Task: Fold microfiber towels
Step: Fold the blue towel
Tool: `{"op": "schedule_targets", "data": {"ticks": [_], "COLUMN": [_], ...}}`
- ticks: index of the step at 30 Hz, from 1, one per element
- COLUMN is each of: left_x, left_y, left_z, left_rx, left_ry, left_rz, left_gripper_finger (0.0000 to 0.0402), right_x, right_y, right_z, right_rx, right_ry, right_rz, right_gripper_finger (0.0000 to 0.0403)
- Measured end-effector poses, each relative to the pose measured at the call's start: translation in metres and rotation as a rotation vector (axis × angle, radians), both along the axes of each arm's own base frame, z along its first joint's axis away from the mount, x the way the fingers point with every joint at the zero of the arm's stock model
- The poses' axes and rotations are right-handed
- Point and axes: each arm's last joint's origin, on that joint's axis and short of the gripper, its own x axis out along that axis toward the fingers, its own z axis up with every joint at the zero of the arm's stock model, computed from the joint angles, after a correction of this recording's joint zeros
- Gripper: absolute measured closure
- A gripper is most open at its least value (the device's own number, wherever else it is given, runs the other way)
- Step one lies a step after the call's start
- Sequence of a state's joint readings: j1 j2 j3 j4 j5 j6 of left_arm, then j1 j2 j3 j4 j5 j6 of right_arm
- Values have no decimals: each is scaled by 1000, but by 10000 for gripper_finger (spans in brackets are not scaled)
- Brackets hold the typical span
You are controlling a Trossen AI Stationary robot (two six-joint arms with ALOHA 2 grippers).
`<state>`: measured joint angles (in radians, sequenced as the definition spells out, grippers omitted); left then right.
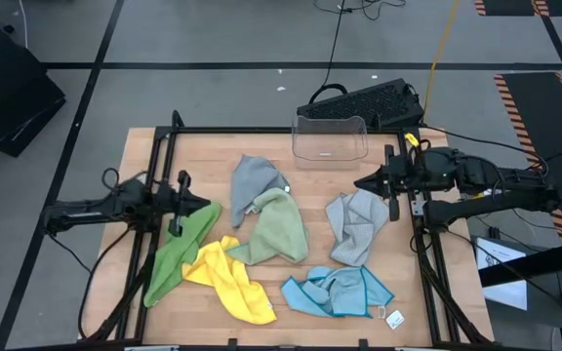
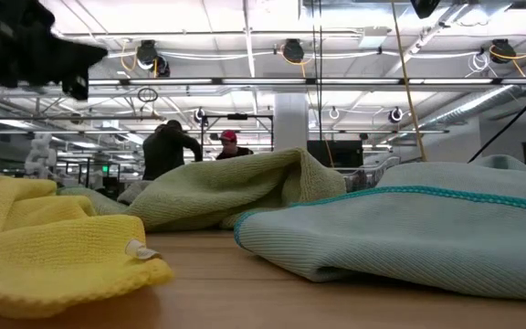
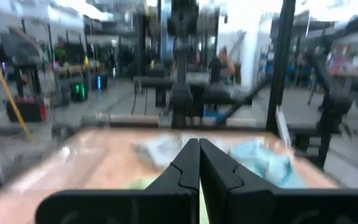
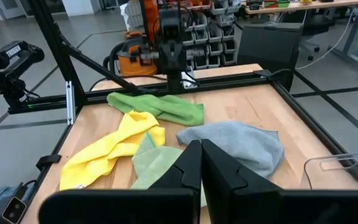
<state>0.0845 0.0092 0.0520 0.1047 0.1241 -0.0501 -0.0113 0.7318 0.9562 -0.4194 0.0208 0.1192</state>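
The left gripper, jaws pressed together and empty, hovers at the table's 9 o'clock edge over the bright green towel; the right gripper, likewise closed on nothing, waits at 3 o'clock beside a grey towel. All 6 microfiber towels lie crumpled: 2 grey, the other toward 12 o'clock, 1 sage green at centre, 1 yellow near 7 o'clock, 1 light blue near 5 o'clock. 1 clear bin stands at 12 o'clock. Folding well likely means spreading 1 cloth flat first, pinching 2 corners.
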Motion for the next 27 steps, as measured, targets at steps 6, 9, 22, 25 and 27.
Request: {"op": "schedule_targets", "data": {"ticks": [6,9,22,25,27], "left_x": [-16,-23,-7,8,20], "left_y": [-1,-2,-2,-2,-4], "left_z": [54,82,174,180,180], "left_rx": [-3,-3,65,61,57], "left_ry": [-70,-31,280,377,429], "left_rz": [12,12,-15,-25,-29], "left_gripper_finger": [396,396,383,367,356], "right_x": [2,5,32,40,45], "right_y": [0,0,16,23,28], "right_z": [-2,-3,-19,-25,-29], "right_rx": [-10,-11,-61,-78,-80], "right_ry": [14,25,131,162,178], "right_rz": [1,1,25,31,33], "right_gripper_finger": [403,403,403,403,403]}}
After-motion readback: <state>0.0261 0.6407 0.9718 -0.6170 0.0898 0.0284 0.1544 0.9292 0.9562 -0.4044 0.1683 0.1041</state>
